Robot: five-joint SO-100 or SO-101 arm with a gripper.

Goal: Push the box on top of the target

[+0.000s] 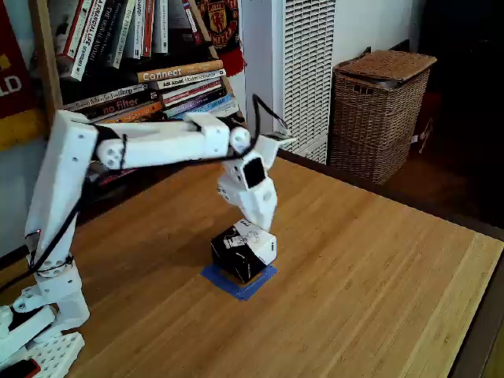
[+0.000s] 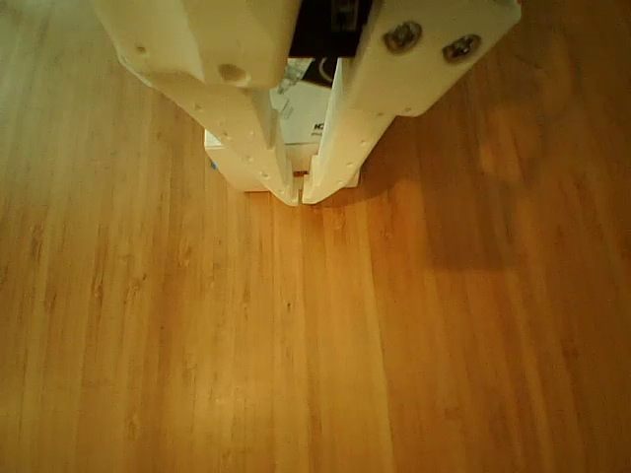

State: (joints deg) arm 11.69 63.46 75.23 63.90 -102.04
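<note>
I read the jaws of the white two-finger gripper [image 2: 300, 192] as clenched: in the other view the two fingertips meet with only a hairline gap and nothing is held between them. The tips sit against the lower part of the small black cardboard box with a white printed top face [image 1: 243, 250], whose white face shows just behind the fingers [image 2: 258, 148] in that view. In the fixed view the gripper [image 1: 258, 223] points down behind the box's far side, so I judge it is acting as a blunt pusher, not a grasper. The box stands over the flat square outline of blue tape [image 1: 236, 283]; tape corners show at its near and right sides, so the box appears mostly on the target, perhaps turned slightly against the outline. I judge the task close to complete; what may remain is a small nudge to centre the box, then lifting the arm clear. The wooden table [image 1: 378, 268] surrounds the work, with a wicker basket [image 1: 378, 110] well apart at the rear.
</note>
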